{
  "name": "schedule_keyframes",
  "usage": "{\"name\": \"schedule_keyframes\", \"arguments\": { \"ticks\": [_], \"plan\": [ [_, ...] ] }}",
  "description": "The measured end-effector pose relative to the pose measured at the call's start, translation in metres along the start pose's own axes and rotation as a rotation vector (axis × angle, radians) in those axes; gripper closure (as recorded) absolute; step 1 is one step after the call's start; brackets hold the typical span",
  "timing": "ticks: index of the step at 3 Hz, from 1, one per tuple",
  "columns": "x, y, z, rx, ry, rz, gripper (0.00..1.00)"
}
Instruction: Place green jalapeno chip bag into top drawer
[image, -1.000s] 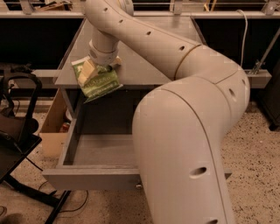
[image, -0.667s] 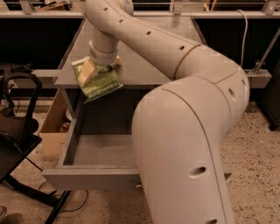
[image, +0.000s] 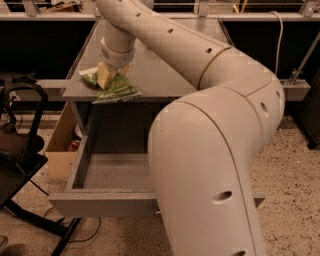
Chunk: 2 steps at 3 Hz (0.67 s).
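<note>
The green jalapeno chip bag (image: 117, 89) is held at the front left edge of the grey tabletop (image: 160, 70), sticking out over the edge. My gripper (image: 107, 76) comes down from the arm's wrist (image: 117, 50) and is shut on the bag's upper part. The top drawer (image: 107, 172) stands pulled out directly below, its inside bare. Its flat front panel (image: 100, 204) faces the camera. My arm's large near link (image: 210, 170) hides the drawer's right half and the knob.
A cardboard box (image: 62, 137) with a red can (image: 74, 145) in it stands left of the drawer. A black chair frame (image: 20, 145) is at far left. Cables lie on the speckled floor (image: 285, 165). A rail runs behind the table.
The bag has tilted flatter and shifted slightly right along the table edge with the gripper now closed on it. The drawer has not moved.
</note>
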<state>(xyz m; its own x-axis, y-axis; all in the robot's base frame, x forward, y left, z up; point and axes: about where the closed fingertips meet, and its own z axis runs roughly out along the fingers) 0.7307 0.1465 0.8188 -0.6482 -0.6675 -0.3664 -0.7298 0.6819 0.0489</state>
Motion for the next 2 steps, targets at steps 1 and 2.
{"name": "schedule_keyframes", "arguments": {
  "ticks": [1, 2],
  "plan": [
    [-0.003, 0.0, -0.007, 0.0, 0.0, 0.0, 1.0],
    [0.008, -0.007, -0.046, 0.012, -0.089, 0.061, 1.0]
  ]
}}
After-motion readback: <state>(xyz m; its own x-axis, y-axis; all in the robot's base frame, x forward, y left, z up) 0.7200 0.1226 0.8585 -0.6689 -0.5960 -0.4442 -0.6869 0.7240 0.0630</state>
